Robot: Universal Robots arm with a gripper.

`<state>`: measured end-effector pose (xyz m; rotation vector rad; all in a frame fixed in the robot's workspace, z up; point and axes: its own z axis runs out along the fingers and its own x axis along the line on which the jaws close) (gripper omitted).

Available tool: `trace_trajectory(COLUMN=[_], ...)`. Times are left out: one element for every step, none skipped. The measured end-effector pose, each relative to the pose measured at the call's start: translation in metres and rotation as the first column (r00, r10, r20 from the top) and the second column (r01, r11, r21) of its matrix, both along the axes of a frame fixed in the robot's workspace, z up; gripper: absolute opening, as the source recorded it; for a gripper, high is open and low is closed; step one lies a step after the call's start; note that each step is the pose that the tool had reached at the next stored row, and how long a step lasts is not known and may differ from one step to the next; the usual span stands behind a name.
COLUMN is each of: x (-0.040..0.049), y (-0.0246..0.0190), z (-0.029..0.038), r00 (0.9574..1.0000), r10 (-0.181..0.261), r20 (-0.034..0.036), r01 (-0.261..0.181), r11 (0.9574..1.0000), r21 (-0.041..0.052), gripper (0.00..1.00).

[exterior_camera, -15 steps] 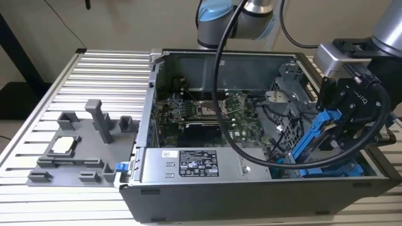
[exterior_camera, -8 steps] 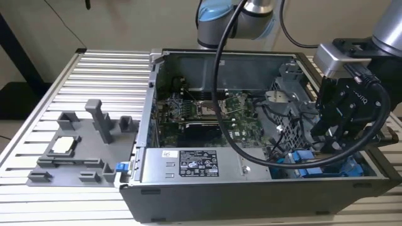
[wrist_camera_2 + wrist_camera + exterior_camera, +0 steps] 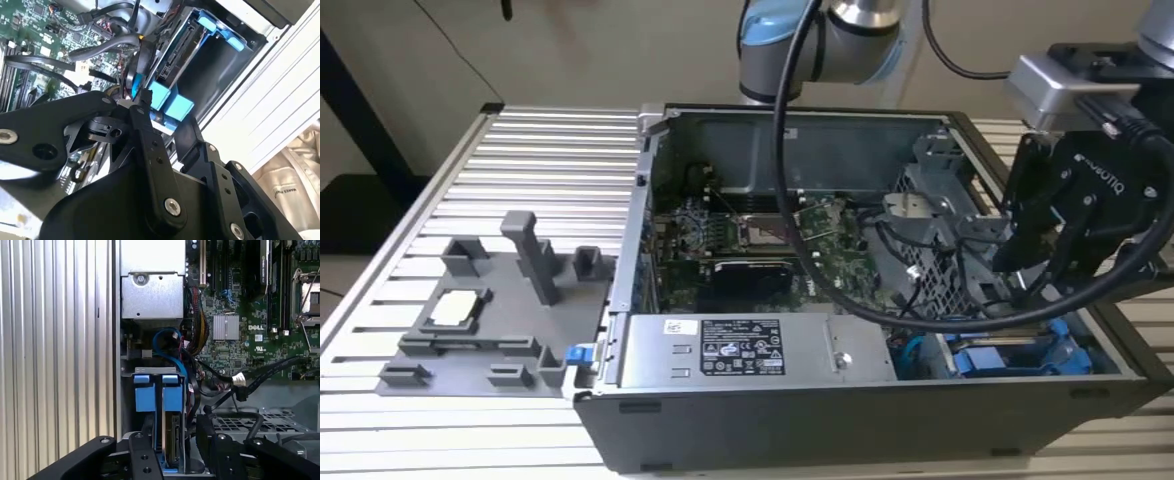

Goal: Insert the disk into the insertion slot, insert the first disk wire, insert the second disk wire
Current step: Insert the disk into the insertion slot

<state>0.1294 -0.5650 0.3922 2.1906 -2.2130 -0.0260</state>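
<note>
In the exterior view the arm (image 3: 821, 40) rose behind the open computer case (image 3: 881, 420) and reached across to the exterior view's right. There its wrist turned down, so the gripper (image 3: 1027, 290) hung inside the case's near corner on that side. In the first wrist view its black fingers (image 3: 145, 447) stood apart, one on each side of the disk (image 3: 172, 440), and a narrow gap showed beside one of them, so nothing was clamped. The disk stood on edge, low in the insertion slot (image 3: 220, 75), with its two blue carrier tabs towards the gripper. It sat just beside the perforated cage wall (image 3: 927, 265). A blue cable (image 3: 167, 337) looped above the tabs, and a black cable with a pale connector (image 3: 239, 380) lay loose over the motherboard (image 3: 235, 340).

As for markings, across the exterior view from left to right, the grey fixture plate (image 3: 480, 330) on the slatted table (image 3: 547, 150) showed no writing. The silver power-supply box (image 3: 854, 350) along the case's near wall bore a black label (image 3: 740, 345) with white print and symbols. The motherboard carried small white lettering. The gripper's black body had pale lettering running down its side.
</note>
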Motion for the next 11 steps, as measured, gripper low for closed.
trace_trajectory(x=[0.0000, 0.0000, 0.0000, -0.0001, -0.0003, -0.0010, -0.0017, -0.0024, -0.0030, -0.0036, -0.0041], y=[0.0001, 0.0001, 0.0001, 0.0001, 0.0001, 0.0001, 0.0002, 0.0001, 0.0001, 0.0002, 0.0002], z=[0.0040, 0.0066, 0.0082, 0.0089, 0.0089, 0.0089, 0.0089, 0.0090, 0.0089, 0.0089, 0.0088], r00=[1.0000, 1.0000, 1.0000, 1.0000, 1.0000, 0.9997, 0.9990, 0.9980, 0.9967, 0.9951, 0.9934], r10=[0.000, 0.000, 0.000, 0.000, 0.000, 0.000, 0.000, 0.000, -0.001, -0.001, -0.001], r20=[0.0000, 0.0000, 0.0007, 0.0028, 0.0099, 0.0264, 0.0451, 0.0630, 0.0809, 0.0989, 0.1147], r01=[0.000, 0.000, 0.000, 0.000, 0.000, 0.000, 0.000, -0.001, -0.001, -0.001, -0.002], r11=[1.0000, 1.0000, 1.0000, 1.0000, 1.0000, 1.0000, 0.9999, 0.9999, 0.9999, 0.9998, 0.9996], r21=[0.0001, 0.0000, 0.0003, 0.0011, 0.0040, 0.0088, 0.0118, 0.0143, 0.0171, 0.0211, 0.0270], gripper=[0.47, 0.47, 0.47, 0.47, 0.47, 0.47, 0.47, 0.47, 0.47, 0.47, 0.47])
